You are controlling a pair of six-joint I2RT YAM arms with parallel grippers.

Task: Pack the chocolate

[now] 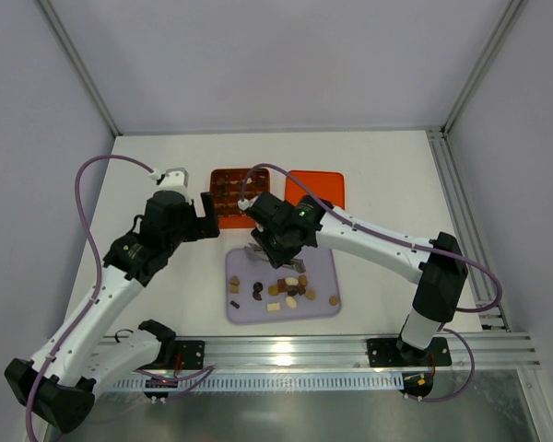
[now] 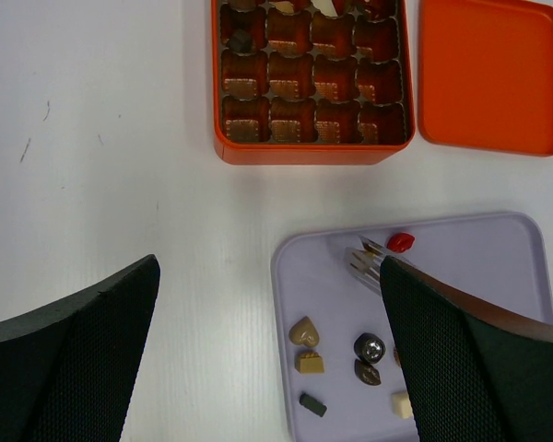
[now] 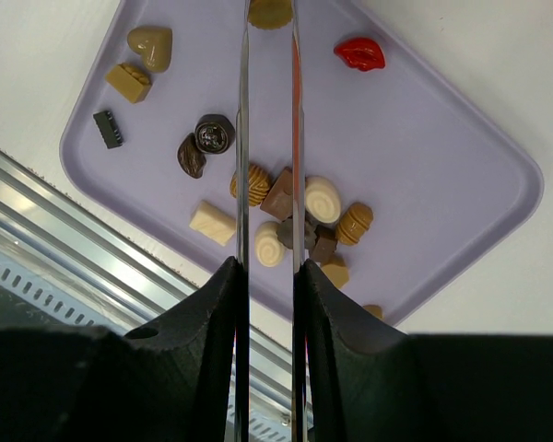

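Several chocolate pieces (image 3: 304, 221) in dark brown, tan and cream lie on a lilac tray (image 3: 479, 175), with a red lip-shaped one (image 3: 359, 53) apart near its far edge. My right gripper (image 3: 267, 267) is shut on metal tongs (image 3: 242, 138). The tong tips pinch a round tan chocolate (image 3: 270, 13) just above the tray. In the left wrist view the tong tips (image 2: 369, 258) sit beside the red piece (image 2: 401, 242). My left gripper (image 2: 269, 267) hangs open and empty over the table by the orange box's left side. The orange gridded box (image 2: 313, 83) holds a few pieces in its far cells.
The flat orange lid (image 2: 493, 74) lies right of the box. A tan heart (image 2: 304, 330), a tan block (image 2: 309, 362) and a small dark bar (image 2: 312, 403) lie on the tray's left side. An aluminium rail (image 1: 350, 350) runs along the near table edge.
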